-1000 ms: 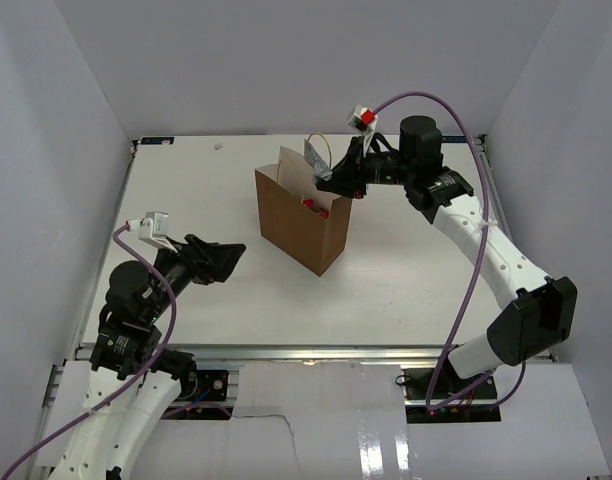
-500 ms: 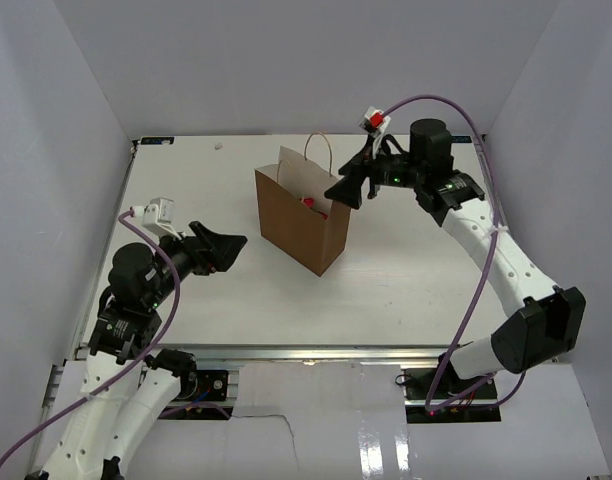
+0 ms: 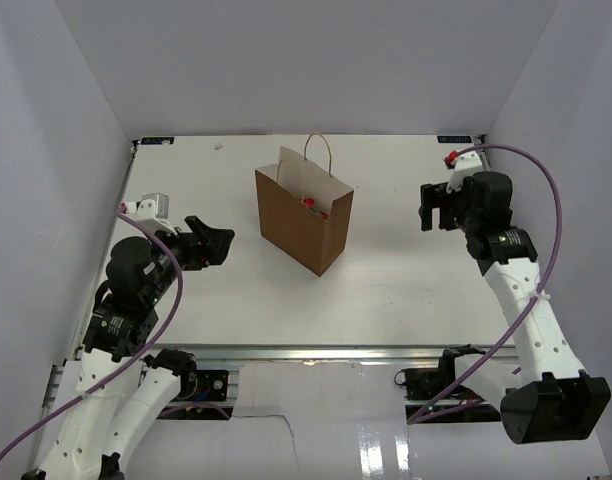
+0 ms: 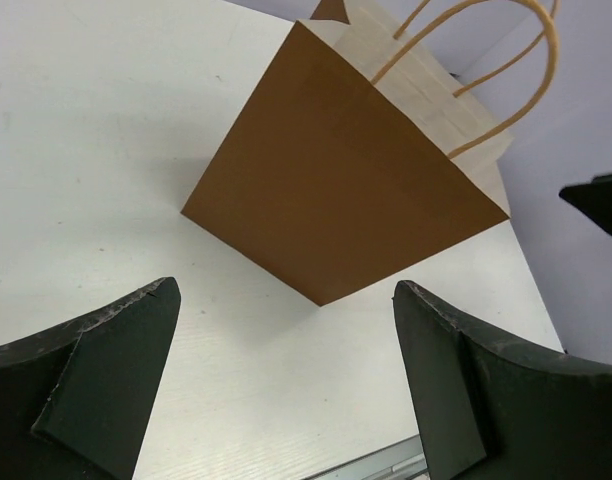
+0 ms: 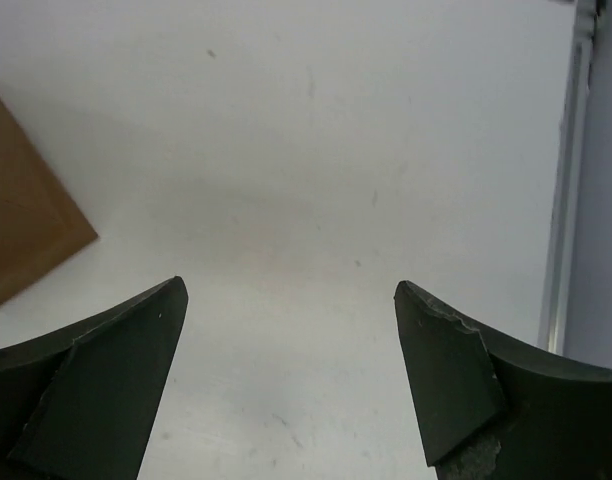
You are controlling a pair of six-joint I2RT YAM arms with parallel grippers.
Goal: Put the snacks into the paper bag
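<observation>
The left end effector is released, its two dark fingers spread wide with nothing between them. It hovers above the desk on the left side, aimed toward the paper bag but well apart from it. In the left wrist view the bag's broad brown face stands beyond the fingertips, with a bottom corner pointing toward the camera. The right end effector is likewise released. Its fingers stand wide apart and empty over bare white desk, and it sits on the right side, facing the bag from a distance. In the right wrist view only a brown corner of the bag shows at the left edge, and a metal rail runs along the desk's right border. The bag stands upright near the middle of the desk, slightly toward the far side and turned at an angle to the desk's edges. Its mouth is open, showing the paler inside, and its thin looped handles rise above the rim. Of the snacks, only a small patch of red shows, just inside the bag's mouth — how many packets lie in there cannot be told from above. Pale walls enclose the desk on the left, far and right sides.
</observation>
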